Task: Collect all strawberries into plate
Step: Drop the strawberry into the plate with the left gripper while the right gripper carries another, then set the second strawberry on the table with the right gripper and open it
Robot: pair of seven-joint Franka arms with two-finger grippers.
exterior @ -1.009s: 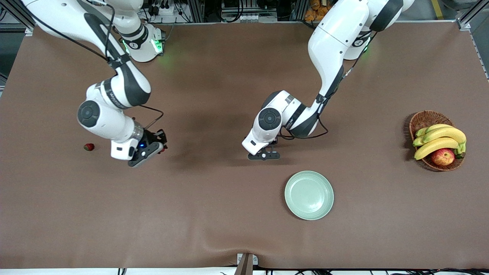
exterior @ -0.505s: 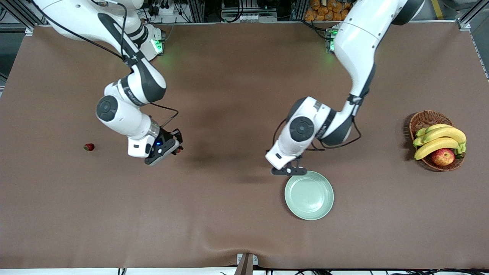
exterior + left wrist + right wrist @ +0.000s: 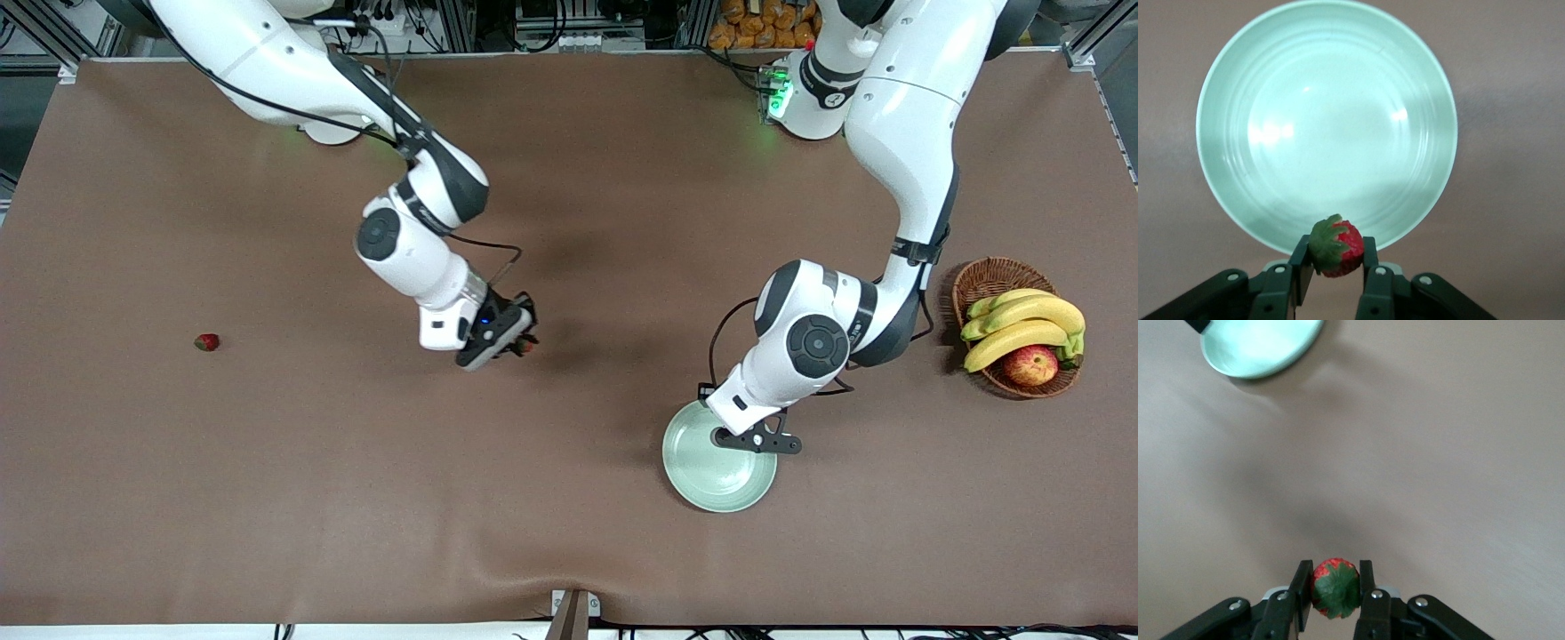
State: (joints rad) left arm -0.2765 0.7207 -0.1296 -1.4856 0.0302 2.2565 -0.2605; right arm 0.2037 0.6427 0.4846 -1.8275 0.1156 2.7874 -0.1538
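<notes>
The pale mint-green plate (image 3: 711, 487) lies on the brown table, nearer to the front camera than both grippers' arms. My left gripper (image 3: 756, 442) hangs over the plate's rim and is shut on a strawberry (image 3: 1338, 248); the plate (image 3: 1325, 127) fills the left wrist view. My right gripper (image 3: 520, 345) is over bare table, toward the right arm's end from the plate, and is shut on a second strawberry (image 3: 1335, 588); the plate (image 3: 1258, 343) shows farther off in the right wrist view. A third strawberry (image 3: 206, 341) lies on the table near the right arm's end.
A brown wicker basket (image 3: 987, 277) with bananas (image 3: 1022, 324) and a red-yellow apple (image 3: 1031, 364) stands at the left arm's end of the table. The table's front edge has a small clamp (image 3: 573, 613).
Both arms swung toward the left arm's end of the table. The left gripper went from beside the plate to over it. The right gripper carried its strawberry closer to the plate.
</notes>
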